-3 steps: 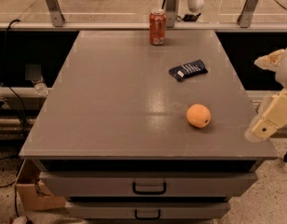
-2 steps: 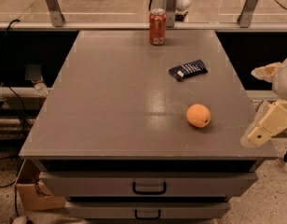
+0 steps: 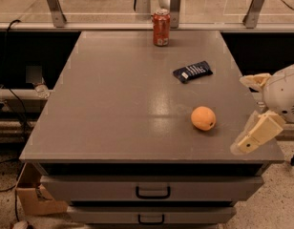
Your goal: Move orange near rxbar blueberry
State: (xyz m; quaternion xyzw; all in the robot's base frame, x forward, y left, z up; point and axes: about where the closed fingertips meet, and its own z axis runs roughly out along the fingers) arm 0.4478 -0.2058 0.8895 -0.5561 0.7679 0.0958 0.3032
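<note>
My claw (image 3: 241,113) hangs spread and empty at the right edge of the surface (image 3: 113,104). The orange (image 3: 203,118) lies just left of it, apart from the rxbar blueberry (image 3: 192,71) (further back). I should come in low, centre the fruit between the jaws, then close gently.

Single view, taken from above the near edge of the surface (image 3: 113,104) and tilted down toward its far edge. It stands far enough back to take in the whole top and the drawer fronts (image 3: 152,187) below. The jaws, spread apart, enter at the right border, by the near right corner. The surface extends left of them and beyond.
</note>
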